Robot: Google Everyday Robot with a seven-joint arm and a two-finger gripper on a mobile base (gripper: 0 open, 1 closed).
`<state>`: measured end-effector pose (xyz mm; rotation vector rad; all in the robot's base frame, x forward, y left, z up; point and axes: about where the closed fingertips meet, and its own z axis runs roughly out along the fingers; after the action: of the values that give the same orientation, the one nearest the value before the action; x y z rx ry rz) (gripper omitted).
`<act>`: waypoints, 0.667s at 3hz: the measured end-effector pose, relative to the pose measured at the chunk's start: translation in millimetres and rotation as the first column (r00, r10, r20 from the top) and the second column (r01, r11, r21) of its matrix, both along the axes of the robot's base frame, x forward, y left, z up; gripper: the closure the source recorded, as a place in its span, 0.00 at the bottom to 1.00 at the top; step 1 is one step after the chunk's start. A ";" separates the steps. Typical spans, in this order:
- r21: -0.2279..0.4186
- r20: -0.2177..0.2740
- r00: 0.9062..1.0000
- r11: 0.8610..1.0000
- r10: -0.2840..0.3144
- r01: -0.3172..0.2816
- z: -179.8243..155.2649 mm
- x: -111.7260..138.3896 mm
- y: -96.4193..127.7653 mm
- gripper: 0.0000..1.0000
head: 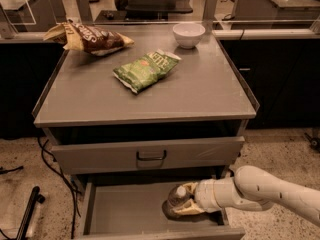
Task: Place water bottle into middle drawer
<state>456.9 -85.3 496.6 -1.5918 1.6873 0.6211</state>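
The white arm (270, 191) reaches in low from the view's right, its hand (182, 203) clasped around the water bottle (176, 199).

Grey for cabinet top (200, 94) and middle drawer (125, 209); white for bowl (188, 34). Green for one snack bag (145, 70), brown and yellow for the other bag (90, 37). Inside that drawer, cream gripper (182, 208) clasping clear, white-capped water bottle (176, 196).

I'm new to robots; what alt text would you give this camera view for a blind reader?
A white robot arm reaches from the picture's right into the open middle drawer of a grey cabinet, its end effector gripping a small water bottle. On top sit a green chip bag, a brown chip bag and a white bowl.
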 end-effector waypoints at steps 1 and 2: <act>0.003 -0.009 1.000 1.000 0.008 -0.008 -17.2 6.8 3.3 1.00; 0.017 -0.029 1.000 1.000 0.004 -0.004 -30.5 10.4 4.1 1.00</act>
<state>467.3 -81.2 466.1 -1.5814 1.6955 0.6618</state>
